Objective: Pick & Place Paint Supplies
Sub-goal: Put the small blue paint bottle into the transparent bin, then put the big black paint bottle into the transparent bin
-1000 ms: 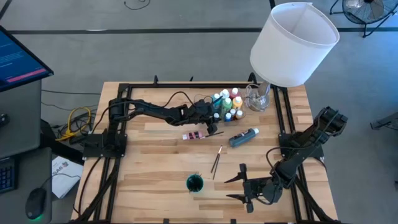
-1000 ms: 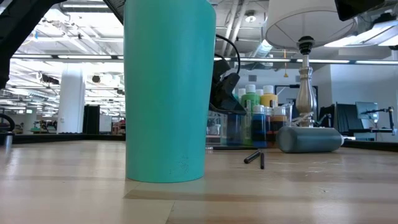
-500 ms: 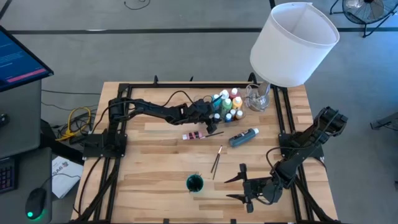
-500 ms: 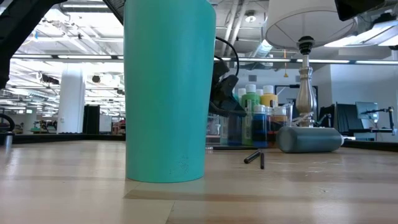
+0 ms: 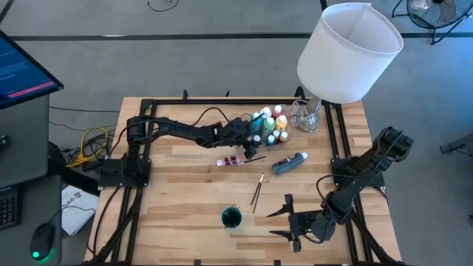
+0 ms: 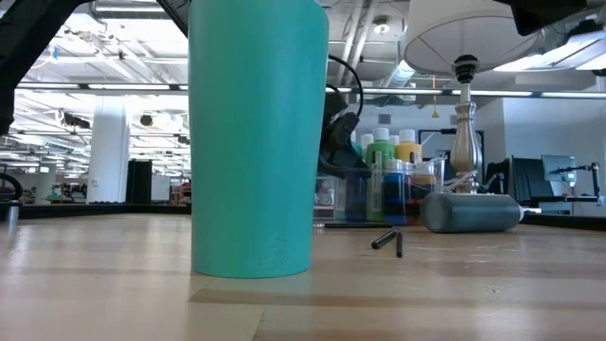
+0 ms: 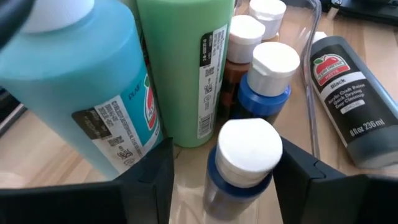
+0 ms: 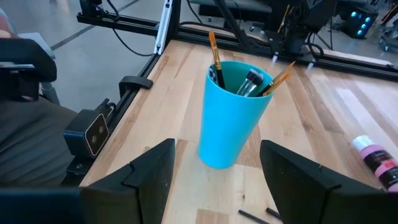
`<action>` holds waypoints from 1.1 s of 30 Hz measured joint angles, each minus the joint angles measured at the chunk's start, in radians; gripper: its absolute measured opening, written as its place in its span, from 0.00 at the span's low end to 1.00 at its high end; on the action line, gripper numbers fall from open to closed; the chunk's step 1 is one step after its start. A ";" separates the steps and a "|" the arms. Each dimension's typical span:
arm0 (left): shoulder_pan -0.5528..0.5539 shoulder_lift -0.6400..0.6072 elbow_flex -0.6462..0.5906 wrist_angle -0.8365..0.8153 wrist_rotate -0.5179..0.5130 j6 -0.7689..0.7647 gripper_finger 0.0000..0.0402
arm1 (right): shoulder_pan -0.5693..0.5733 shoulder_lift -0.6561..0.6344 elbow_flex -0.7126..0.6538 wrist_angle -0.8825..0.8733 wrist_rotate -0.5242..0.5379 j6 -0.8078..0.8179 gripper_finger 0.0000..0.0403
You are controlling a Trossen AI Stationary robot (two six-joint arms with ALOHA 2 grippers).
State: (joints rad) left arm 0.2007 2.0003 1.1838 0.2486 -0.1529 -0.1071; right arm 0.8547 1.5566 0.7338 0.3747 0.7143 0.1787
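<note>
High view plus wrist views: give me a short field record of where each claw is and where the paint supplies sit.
left claw: open, astride a small blue white-capped bottle in the clear tray
right claw: open, empty, near the teal cup
teal cup: upright, holds brushes
loose brushes: lying mid-table
pink bottle: lying on its side
black paint bottle: lying beside the tray
</note>
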 joint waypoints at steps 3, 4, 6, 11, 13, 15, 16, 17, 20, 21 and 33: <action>0.002 -0.011 -0.001 -0.014 0.001 0.001 0.40 | 0.000 0.000 -0.006 -0.001 0.000 0.009 0.57; 0.002 -0.014 -0.002 -0.017 0.001 0.001 0.40 | 0.000 0.000 -0.007 -0.002 -0.001 0.010 0.57; 0.002 -0.015 -0.001 -0.018 0.000 0.001 0.40 | 0.000 0.000 -0.007 -0.001 -0.002 0.014 0.57; 0.002 -0.016 -0.001 -0.022 0.000 0.000 0.40 | 0.000 0.000 -0.007 -0.001 -0.001 0.017 0.57; 0.002 -0.016 -0.001 -0.023 0.000 0.001 0.40 | 0.000 0.000 -0.007 -0.001 -0.001 0.017 0.57; 0.002 -0.016 -0.001 -0.022 0.000 0.013 0.40 | 0.000 0.000 -0.006 -0.001 -0.001 0.017 0.57; 0.002 -0.017 -0.001 -0.022 0.000 0.020 0.40 | 0.000 0.000 -0.007 -0.001 -0.001 0.017 0.57; 0.002 -0.017 -0.001 -0.022 -0.001 0.022 0.40 | 0.000 0.000 -0.007 -0.001 -0.001 0.017 0.57; 0.002 -0.017 -0.001 -0.022 -0.001 0.023 0.40 | 0.000 0.000 -0.007 -0.001 -0.001 0.017 0.57; 0.002 -0.017 -0.001 -0.022 -0.001 0.023 0.40 | 0.000 0.000 -0.006 -0.001 -0.001 0.017 0.57; 0.003 -0.056 -0.001 -0.039 0.027 0.025 0.40 | 0.000 0.000 -0.006 -0.001 0.000 0.017 0.57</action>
State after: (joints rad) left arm 0.2035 1.9445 1.1830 0.2098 -0.1262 -0.0818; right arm 0.8551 1.5566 0.7273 0.3733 0.7147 0.1955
